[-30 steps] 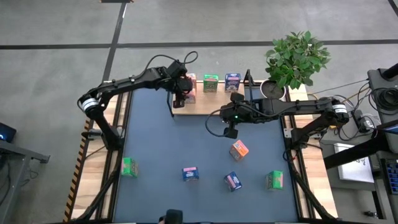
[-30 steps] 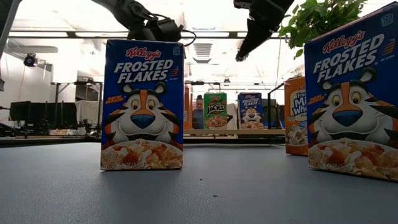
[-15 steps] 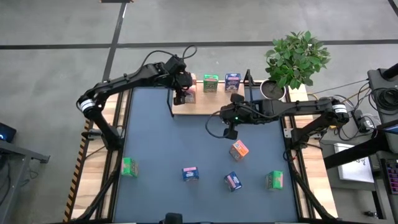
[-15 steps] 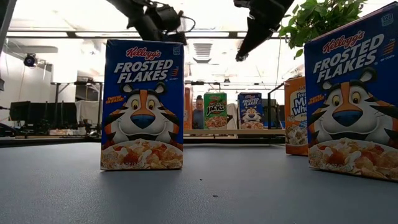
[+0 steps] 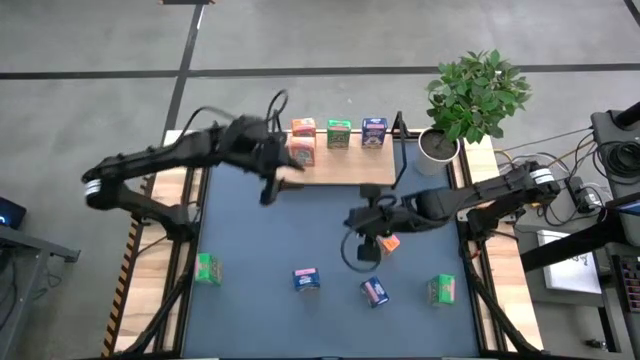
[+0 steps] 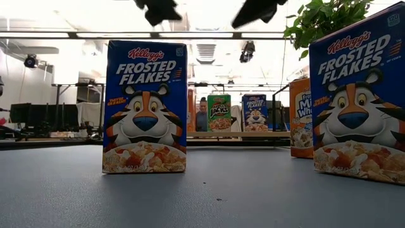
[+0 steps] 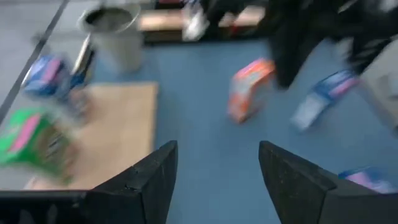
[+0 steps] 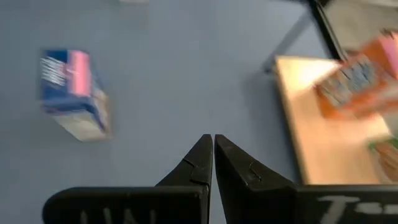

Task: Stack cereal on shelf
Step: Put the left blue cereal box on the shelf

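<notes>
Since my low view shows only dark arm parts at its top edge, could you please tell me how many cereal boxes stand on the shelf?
Observer: Four. On the shelf an orange box, a green box and a blue box stand in a row, with a second orange box nearer the table's middle.
Operator: Thank you. Is the right tool holding anything?
Observer: No. The right tool is shut and empty, over the table beside a loose orange box.
Operator: And the left tool, please?
Observer: The left tool is open and empty, over the table by the shelf's left near corner.
</notes>
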Tool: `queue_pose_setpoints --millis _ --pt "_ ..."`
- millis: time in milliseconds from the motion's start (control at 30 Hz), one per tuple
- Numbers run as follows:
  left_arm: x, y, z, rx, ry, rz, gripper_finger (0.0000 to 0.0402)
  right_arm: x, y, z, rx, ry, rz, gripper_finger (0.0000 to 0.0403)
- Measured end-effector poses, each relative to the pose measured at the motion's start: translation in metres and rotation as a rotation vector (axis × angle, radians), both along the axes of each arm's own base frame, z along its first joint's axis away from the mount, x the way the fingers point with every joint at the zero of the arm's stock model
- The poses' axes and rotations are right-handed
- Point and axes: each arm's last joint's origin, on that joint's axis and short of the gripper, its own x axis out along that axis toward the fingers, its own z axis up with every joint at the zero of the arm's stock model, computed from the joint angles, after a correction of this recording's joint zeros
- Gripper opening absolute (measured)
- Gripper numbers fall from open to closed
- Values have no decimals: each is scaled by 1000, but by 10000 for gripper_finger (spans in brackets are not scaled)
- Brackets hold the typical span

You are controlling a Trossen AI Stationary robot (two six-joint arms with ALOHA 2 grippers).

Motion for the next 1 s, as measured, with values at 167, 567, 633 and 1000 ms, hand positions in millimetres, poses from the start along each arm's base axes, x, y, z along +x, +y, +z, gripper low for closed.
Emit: queue_pose_setpoints --millis 167,567,633,1000 --pt "-20 -52 -16 -73 -137 -100 208 15 26 -13 2 -36 73 9" --pt "-49 -117 -44 -53 -247 15 208 56 53 -47 76 -54 178 118" --pt "-49 -120 -44 -61 -250 12 208 63 56 -50 80 -40 198 155" --pt "-50 -123 -45 -72 -238 6 208 98 73 -64 171 40 303 309"
